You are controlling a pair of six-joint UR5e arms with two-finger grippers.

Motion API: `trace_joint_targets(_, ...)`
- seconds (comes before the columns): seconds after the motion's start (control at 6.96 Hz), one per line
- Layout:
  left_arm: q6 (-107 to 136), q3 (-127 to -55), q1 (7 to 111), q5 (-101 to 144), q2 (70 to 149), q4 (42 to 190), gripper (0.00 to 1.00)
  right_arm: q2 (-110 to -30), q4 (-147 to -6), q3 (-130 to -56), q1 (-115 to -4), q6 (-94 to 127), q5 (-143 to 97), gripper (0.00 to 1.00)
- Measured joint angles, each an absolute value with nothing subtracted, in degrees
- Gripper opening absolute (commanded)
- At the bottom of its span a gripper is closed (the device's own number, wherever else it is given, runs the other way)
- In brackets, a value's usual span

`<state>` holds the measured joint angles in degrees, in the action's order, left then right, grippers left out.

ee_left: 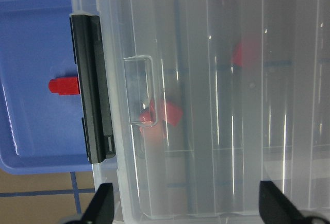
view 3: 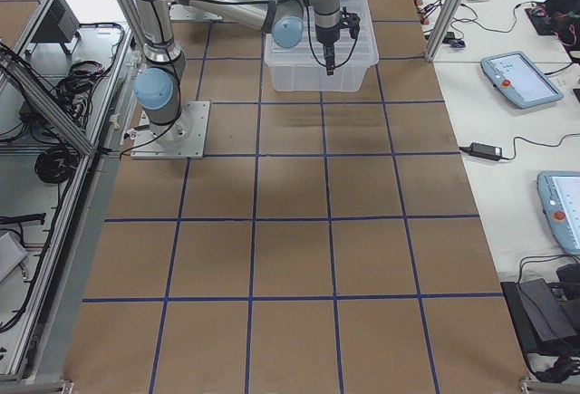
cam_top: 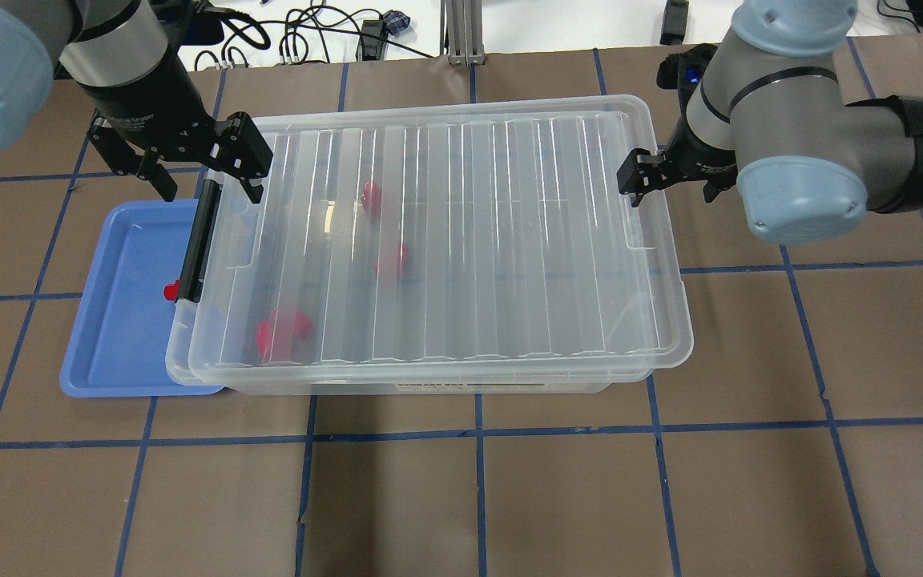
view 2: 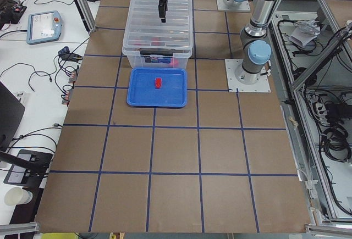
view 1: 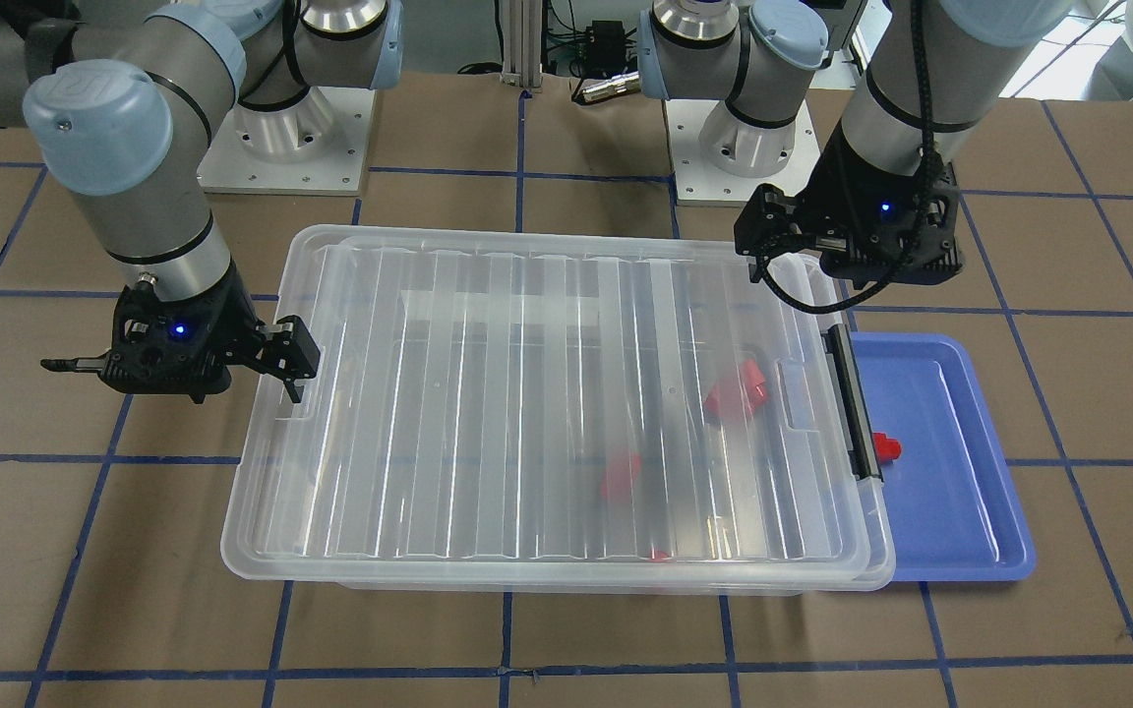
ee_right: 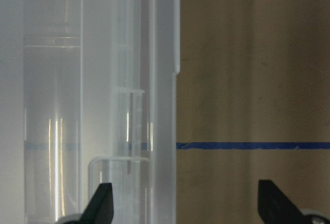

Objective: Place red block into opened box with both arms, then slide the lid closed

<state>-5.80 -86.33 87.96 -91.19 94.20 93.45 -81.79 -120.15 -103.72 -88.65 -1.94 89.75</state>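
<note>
A clear box [cam_top: 429,387] at mid-desk [cam_top: 509,497] sat covered by its lid [cam_top: 469,240], with a blue tray [cam_top: 125,320] touching its black-barred end. The left pincer [cam_top: 211,192] over that end and the right pincer [view 1: 173,382] opposite both gaped apart. A red block [cam_top: 391,260] lay inside the box.

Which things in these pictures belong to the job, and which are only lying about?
Job: box, lid, red blocks under the lid, left gripper, right gripper.
Lying about: blue tray, spare red block on it, tablet and cables off the table.
</note>
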Motion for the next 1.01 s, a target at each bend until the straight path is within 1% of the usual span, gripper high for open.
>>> trace_joint_targets(0.58, -10.83, -86.34, 80.94, -90.85, 96.59, 93.23, 1.0, -80.62, -119.6, -103.93, -88.65, -2.15, 95.01, 1.0)
trace_joint_targets(1.01, -20.95, -86.52, 74.15, -90.89, 98.46, 93.03, 1.0, -80.1, -119.53, -103.67, -87.57, -2.25, 99.76, 1.0)
